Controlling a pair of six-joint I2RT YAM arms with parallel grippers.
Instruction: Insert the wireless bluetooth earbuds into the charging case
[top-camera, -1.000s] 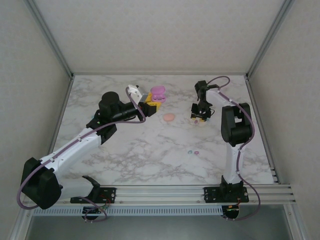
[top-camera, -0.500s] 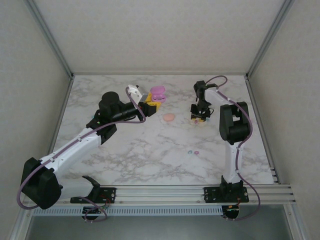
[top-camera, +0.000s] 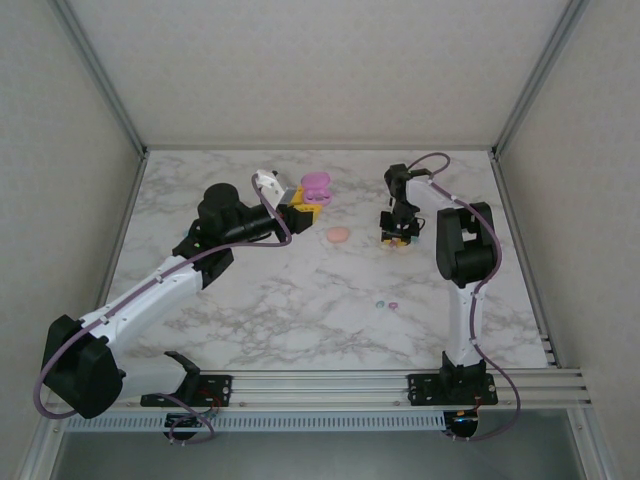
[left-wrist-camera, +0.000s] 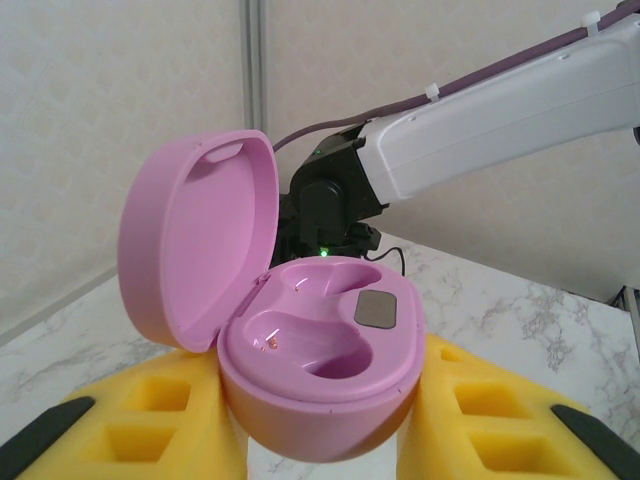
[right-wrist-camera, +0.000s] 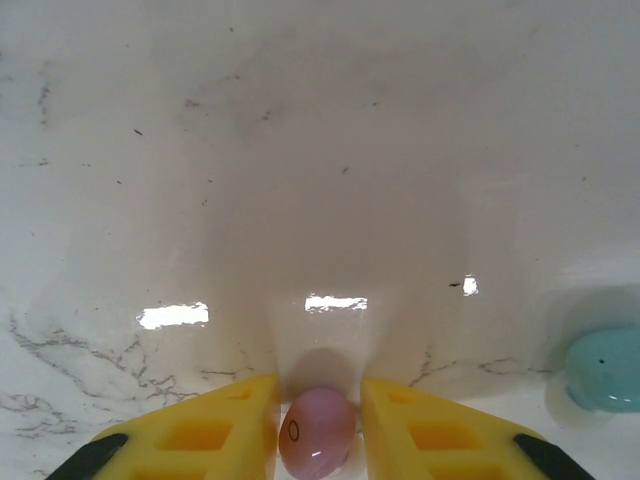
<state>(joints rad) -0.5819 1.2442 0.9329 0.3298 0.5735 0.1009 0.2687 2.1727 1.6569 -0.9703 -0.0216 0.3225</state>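
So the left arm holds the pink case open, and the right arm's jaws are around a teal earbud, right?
Nearly. The earbud between the right jaws is pink, not teal; the right wrist view shows it. The left arm does hold the pink case open.

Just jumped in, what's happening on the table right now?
The left gripper holds the open pink charging case above the table, both wells empty. The right gripper pinches a pink earbud between its fingers, low over the marble. A teal ear tip and a pink ear tip lie loose nearer the bases.
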